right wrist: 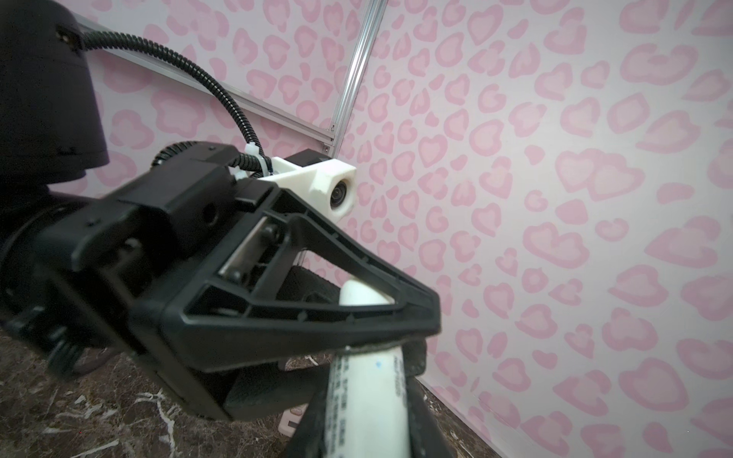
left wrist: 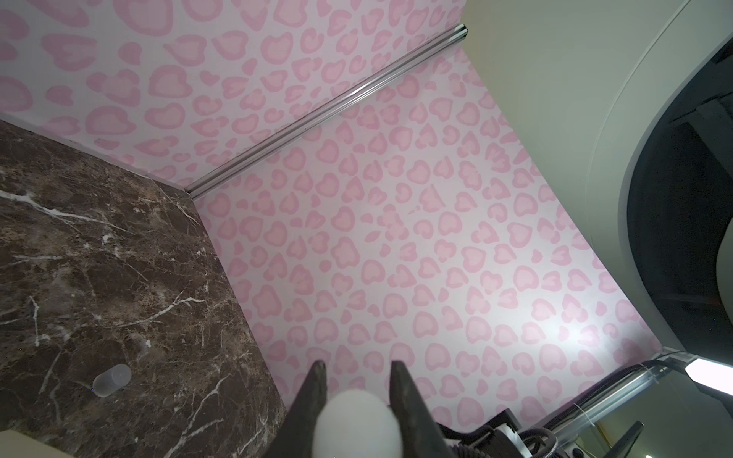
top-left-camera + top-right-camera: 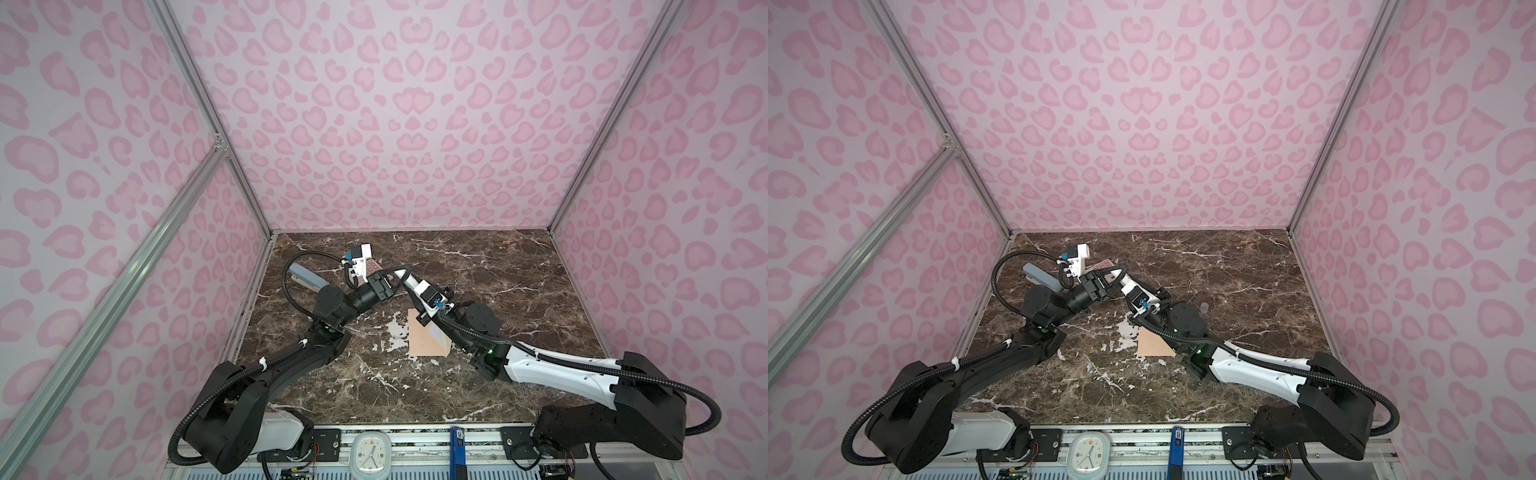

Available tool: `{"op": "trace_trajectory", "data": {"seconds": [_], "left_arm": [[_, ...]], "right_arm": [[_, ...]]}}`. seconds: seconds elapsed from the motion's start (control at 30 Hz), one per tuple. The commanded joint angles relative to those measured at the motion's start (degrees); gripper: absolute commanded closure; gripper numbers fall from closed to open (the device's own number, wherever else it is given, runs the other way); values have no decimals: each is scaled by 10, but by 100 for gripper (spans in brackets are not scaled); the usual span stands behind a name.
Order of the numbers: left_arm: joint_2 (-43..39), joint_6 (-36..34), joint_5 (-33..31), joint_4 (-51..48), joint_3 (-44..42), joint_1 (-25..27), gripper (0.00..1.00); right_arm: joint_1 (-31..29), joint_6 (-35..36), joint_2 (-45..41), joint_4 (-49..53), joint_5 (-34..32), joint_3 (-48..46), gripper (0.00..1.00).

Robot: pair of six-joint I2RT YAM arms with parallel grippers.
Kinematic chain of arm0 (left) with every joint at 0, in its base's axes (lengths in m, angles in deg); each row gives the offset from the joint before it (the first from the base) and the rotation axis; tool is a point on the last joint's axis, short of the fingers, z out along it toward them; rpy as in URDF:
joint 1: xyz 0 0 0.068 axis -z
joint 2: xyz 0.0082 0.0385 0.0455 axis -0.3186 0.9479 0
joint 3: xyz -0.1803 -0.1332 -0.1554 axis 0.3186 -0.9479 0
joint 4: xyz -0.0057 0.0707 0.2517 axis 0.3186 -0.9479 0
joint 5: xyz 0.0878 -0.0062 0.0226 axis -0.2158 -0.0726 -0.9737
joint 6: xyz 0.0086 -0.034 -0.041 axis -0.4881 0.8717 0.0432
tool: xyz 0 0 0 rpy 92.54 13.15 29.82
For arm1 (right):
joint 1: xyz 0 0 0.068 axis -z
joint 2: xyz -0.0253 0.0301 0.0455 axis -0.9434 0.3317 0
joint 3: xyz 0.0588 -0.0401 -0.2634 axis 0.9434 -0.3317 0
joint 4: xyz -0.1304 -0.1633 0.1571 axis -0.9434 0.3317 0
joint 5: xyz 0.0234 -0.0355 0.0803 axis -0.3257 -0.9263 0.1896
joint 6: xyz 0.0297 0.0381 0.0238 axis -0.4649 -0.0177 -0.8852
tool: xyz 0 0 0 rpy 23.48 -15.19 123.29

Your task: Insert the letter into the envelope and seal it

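A robotics lab test booth: pink heart-print panel walls [image 3: 415, 124] on silver aluminium frame rails [image 3: 195, 97] rise behind the black gripper fingers [image 2: 313, 392], with a brown marble-patterned tabletop [image 3: 498, 291] beneath them.

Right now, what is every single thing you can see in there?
envelope: one, peach-tan, flat under the right arm.
white tube: one, white, held by the left gripper.
clear cap: one, see-through, on the table.
calculator: one, pink, behind the left gripper.
grey-blue object: one, far left.
clock: one, white, front rail.
table: one, brown marble.
left gripper: one, black, jaws shut on the tube's tip.
right gripper: one, black, jaws part open around the tube's body.
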Motion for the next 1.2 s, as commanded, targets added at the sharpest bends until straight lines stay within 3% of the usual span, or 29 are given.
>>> {"op": "trace_trajectory", "data": {"seconds": [0.0,0.53,0.7,1.0,1.17], "left_arm": [[4,3,17,20,8,3,86],[12,10,20,31,7,5,86],[19,20,22,44,8,5,86],[17,22,25,48,6,5,86],[17,22,24,52,5,5,78]], "right_arm": [[0,0,9,-32,25,6,72],[2,-4,10,-56,35,0,60],[3,1,14,-39,24,6,63],[9,1,26,-37,11,10,79],[10,-1,11,-19,7,5,86]]}}
